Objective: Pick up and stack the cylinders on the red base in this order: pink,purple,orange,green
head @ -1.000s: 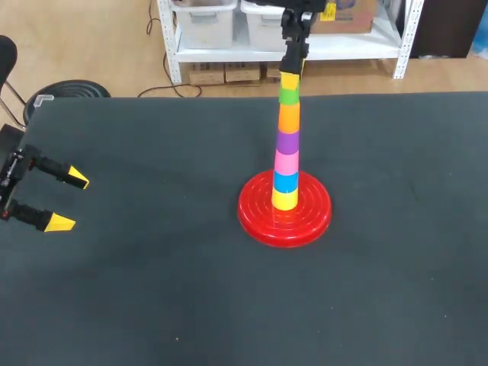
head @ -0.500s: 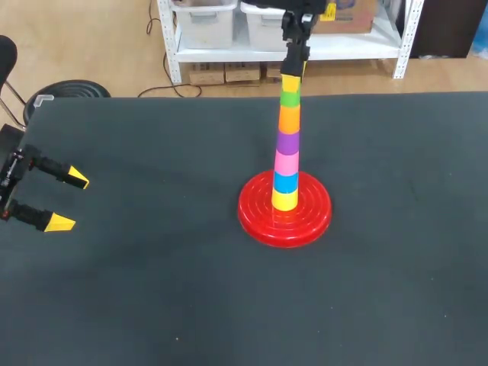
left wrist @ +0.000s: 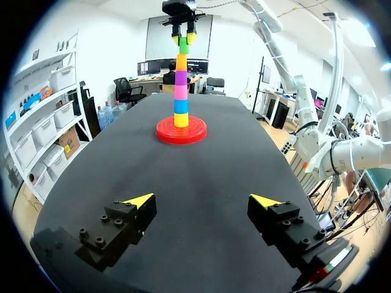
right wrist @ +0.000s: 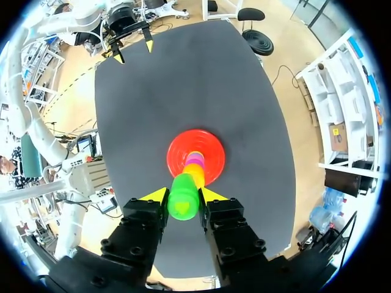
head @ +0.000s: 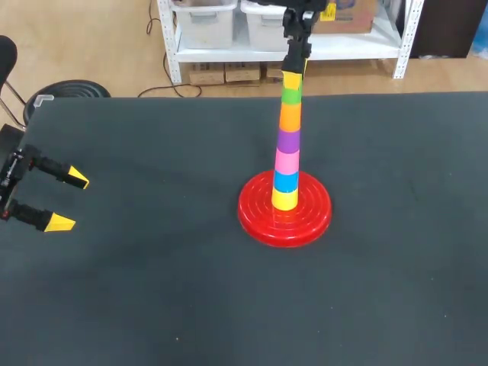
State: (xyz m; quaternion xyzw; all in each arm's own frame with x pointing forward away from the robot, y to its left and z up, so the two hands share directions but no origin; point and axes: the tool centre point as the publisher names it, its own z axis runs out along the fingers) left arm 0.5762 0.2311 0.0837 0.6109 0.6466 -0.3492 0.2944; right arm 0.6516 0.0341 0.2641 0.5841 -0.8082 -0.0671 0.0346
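Note:
On the red base stands a tower: yellow, blue, pink, purple, orange, and a green cylinder on top. My right gripper comes straight down on the tower's top and is shut on the green cylinder, whose sides meet both fingers of the gripper. The red base lies far below it. My left gripper hovers open and empty at the table's left edge. Well ahead of that left gripper stands the tower.
The dark table is bare around the base. The tower rises high at mid-table, the only obstacle between the arms.
My right gripper with the green cylinder has shifted very slightly to the right at the tower's top. The left arm has not moved.

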